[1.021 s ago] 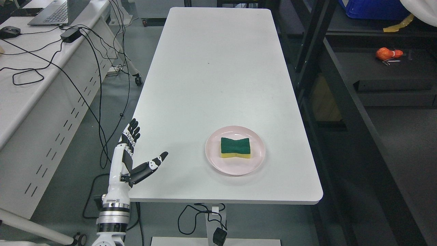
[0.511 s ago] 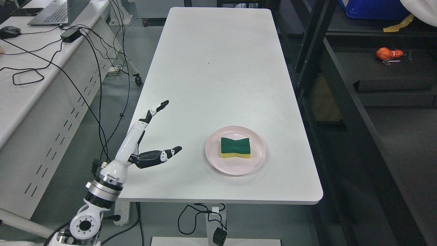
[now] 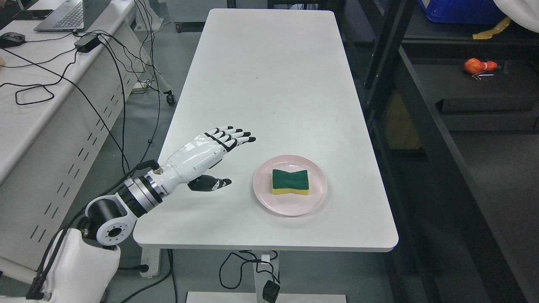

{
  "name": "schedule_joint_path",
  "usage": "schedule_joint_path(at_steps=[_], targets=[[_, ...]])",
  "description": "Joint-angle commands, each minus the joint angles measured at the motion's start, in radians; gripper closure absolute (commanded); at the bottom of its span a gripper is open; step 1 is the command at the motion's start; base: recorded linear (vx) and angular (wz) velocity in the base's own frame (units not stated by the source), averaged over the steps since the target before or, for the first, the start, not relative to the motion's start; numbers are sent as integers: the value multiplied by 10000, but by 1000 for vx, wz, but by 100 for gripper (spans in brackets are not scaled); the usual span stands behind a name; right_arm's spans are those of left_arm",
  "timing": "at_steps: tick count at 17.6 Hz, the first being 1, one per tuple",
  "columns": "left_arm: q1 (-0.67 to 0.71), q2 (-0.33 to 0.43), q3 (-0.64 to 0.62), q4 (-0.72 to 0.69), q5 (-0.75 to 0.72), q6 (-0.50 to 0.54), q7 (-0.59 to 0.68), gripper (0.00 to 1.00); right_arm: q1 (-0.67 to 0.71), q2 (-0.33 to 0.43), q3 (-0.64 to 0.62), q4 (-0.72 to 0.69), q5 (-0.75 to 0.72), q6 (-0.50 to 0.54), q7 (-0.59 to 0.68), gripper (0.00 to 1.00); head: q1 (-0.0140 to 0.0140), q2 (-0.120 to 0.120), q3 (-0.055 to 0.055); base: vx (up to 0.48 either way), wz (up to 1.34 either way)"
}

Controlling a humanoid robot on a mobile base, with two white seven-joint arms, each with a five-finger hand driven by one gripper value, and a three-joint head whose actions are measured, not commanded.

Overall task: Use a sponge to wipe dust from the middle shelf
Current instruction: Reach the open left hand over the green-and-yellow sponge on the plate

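Observation:
A sponge (image 3: 290, 182), green on top and yellow below, lies on a pink plate (image 3: 321, 185) near the front of the white table (image 3: 269, 84). My left hand (image 3: 229, 158) is over the table's front left part, palm down, fingers stretched out and thumb apart, holding nothing. It is to the left of the plate and apart from it. A dark shelf unit (image 3: 446, 118) stands to the right of the table. My right arm does not show.
A white desk (image 3: 25, 113) on the left holds a laptop (image 3: 71, 14), a mouse (image 3: 12, 39) and loose black cables. An orange object (image 3: 478, 66) lies on a dark shelf at the right. A blue bin (image 3: 459, 10) sits above it.
My left hand has moved right from the table's front left edge over the tabletop and turned palm down, with its fingers now pointing toward the plate.

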Motion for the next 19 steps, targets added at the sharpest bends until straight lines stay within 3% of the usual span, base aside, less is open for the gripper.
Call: schedule_joint_path(at_steps=[1, 4, 9, 19], targets=[[-1869, 673, -2382, 2034, -2166, -33, -105, 6, 0, -175, 0, -175, 0, 6, 3, 0, 0, 0, 0, 0, 0], [-2760, 152, -2950, 2895, -2166, -33, -74, 6, 0, -175, 0, -175, 0, 6, 3, 0, 0, 0, 0, 0, 0], [-3115, -462, -4009, 3126, -2258, -18, -104, 8, 0, -175, 0, -175, 0, 6, 3, 0, 0, 0, 0, 0, 0], [-3391, -1812, -4302, 4445, -2933, -3, -89, 9, 0, -175, 0, -175, 0, 6, 3, 0, 0, 0, 0, 0, 0]])
